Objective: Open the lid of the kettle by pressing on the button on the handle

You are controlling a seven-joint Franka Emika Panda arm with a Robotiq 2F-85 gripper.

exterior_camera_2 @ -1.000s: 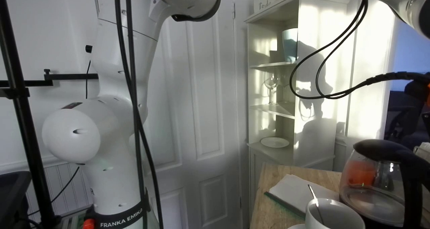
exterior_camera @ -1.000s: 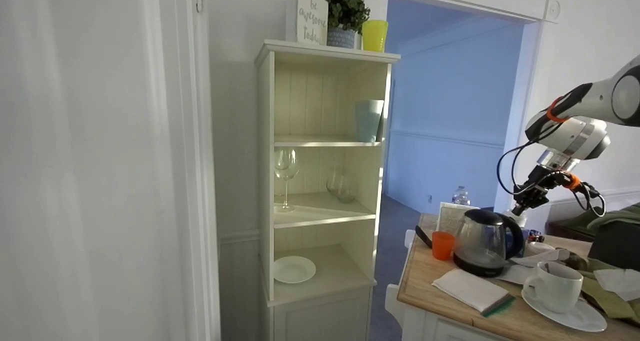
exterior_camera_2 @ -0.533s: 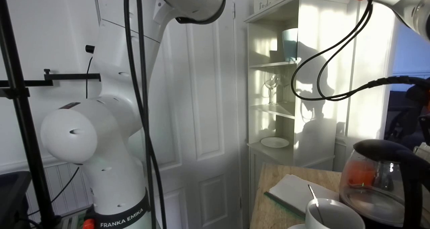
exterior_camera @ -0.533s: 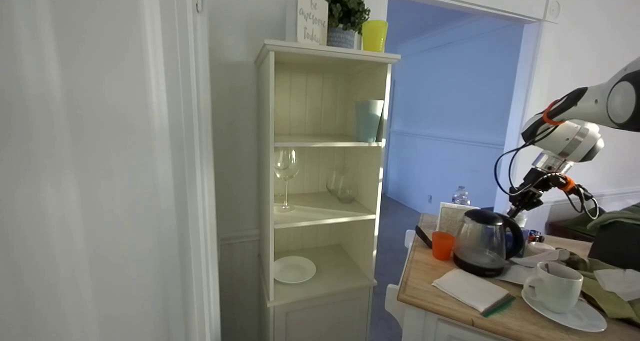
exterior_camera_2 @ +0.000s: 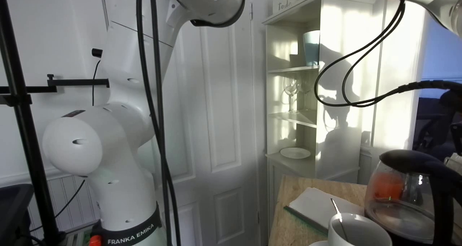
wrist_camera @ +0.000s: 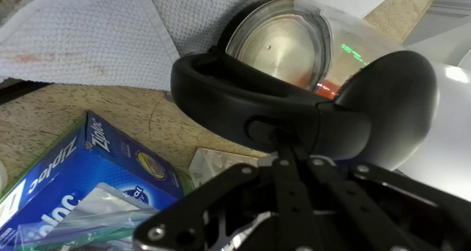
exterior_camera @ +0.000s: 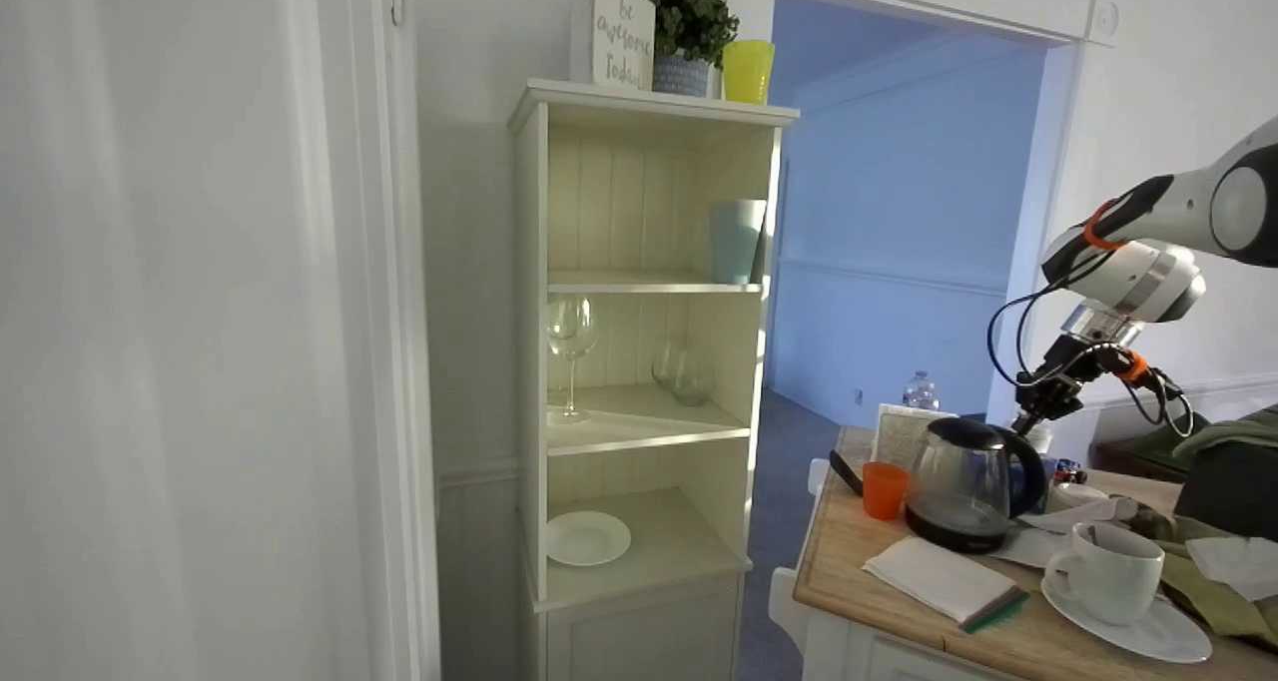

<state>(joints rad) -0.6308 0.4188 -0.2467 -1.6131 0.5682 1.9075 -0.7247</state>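
Observation:
The glass kettle with black lid and handle stands on the wooden table in both exterior views [exterior_camera: 963,486] [exterior_camera_2: 400,202]. Its lid [wrist_camera: 393,100] is down. In the wrist view the handle [wrist_camera: 220,96] carries an oval button [wrist_camera: 261,131] near the lid. My gripper [wrist_camera: 289,138] is shut with nothing between its fingers. Its fingertips are at the button's lid-side edge and hide part of it; whether they press it I cannot tell. In an exterior view the gripper [exterior_camera: 1020,426] points down at the top of the handle. In an exterior view [exterior_camera_2: 456,134] it is mostly cut off.
An orange cup [exterior_camera: 884,490] stands beside the kettle. A white mug [exterior_camera: 1108,571] on a saucer and a folded cloth [exterior_camera: 939,576] are in front. A blue Ziploc box [wrist_camera: 92,177] and a clear plastic box [wrist_camera: 217,164] are near the gripper.
Over the first half second the gripper moves down and left in an exterior view, onto the top of the kettle handle. Since then it is almost still. The kettle and lid have not moved.

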